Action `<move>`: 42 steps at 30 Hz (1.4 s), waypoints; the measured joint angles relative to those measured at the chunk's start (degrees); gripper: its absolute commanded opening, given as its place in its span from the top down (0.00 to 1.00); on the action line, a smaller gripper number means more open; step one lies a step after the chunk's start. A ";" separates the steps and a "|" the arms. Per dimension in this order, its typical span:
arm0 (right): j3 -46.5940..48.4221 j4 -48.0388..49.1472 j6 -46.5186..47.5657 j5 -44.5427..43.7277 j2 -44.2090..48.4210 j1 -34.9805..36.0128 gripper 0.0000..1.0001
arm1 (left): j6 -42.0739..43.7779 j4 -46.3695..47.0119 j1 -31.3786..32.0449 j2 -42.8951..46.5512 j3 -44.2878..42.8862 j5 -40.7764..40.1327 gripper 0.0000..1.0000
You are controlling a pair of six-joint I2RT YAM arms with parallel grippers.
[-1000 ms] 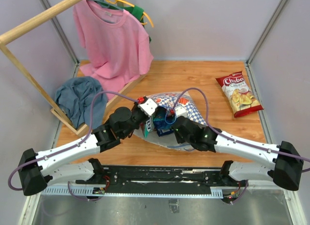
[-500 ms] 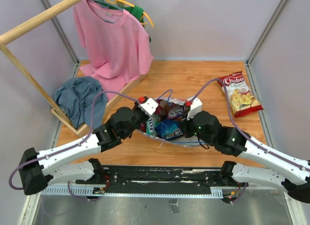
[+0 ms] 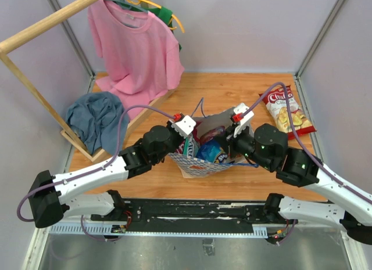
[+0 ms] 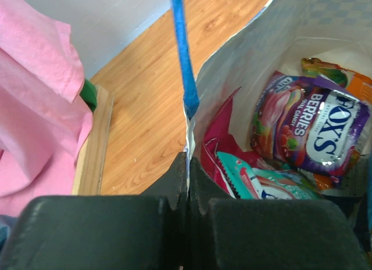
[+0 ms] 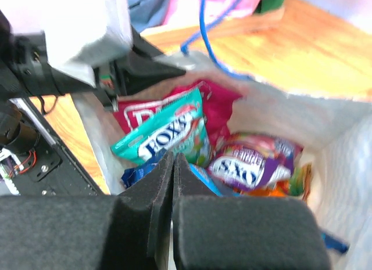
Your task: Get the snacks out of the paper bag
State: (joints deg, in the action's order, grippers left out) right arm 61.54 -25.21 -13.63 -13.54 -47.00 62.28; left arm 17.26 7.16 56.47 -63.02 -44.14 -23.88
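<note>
Left hand (image 4: 187,161) pinches paper bag (image 4: 250,67) rim, mouth open

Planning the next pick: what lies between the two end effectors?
The paper bag's open mouth, left end effector at the rim and right end effector above the snacks. Inside lie snacks, including a teal packet and a purple packet. Top and wrist views show it.

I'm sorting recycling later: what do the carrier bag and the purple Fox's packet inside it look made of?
The paper bag looks like matte white paper, possibly coated: its wall creases stiffly and shows no gloss. The purple Fox's packet looks like glossy plastic film: bright highlights sit on its wrinkled printed face.
</note>
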 measured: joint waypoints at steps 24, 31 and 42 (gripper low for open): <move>40.19 13.66 29.18 -6.29 -20.22 -0.33 0.99 | -11.15 -9.51 -5.31 -0.74 -3.23 -7.45 1.00; 53.09 12.96 32.44 -7.26 -26.73 -12.33 0.99 | -15.17 -14.88 -8.79 0.96 -3.76 -8.15 0.99; 58.88 11.65 25.42 -2.47 -29.73 -33.90 0.99 | -21.24 -21.92 -14.93 8.17 -3.39 -12.37 0.99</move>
State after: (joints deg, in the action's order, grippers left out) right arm 120.42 -13.56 11.79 -16.01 -76.73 28.38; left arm -3.99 -14.76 41.54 -54.85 -47.53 -36.25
